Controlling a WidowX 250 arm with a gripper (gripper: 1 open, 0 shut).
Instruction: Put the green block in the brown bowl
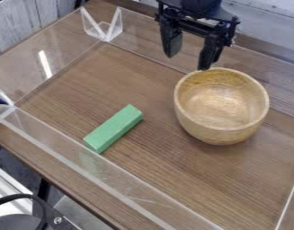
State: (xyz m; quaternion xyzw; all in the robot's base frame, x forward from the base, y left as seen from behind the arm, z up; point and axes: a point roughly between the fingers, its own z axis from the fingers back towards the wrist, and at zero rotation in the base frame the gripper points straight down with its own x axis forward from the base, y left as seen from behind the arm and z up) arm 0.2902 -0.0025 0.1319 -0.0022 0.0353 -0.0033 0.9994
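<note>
Camera view: green block (pixel 114 128) lies flat, long axis diagonal lower-left to upper-right; hand (pixel 191 51) released.

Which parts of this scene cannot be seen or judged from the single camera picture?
- Arm above the gripper: cut off by the top edge.
- Near inner wall of the brown bowl: hidden by its own rim.
- Underside of the green block: hidden, it lies flat on the table.
- Right side of the table: cut off by the right edge.
- Dark objects at bottom left: cut off, too blurred to name.
</note>
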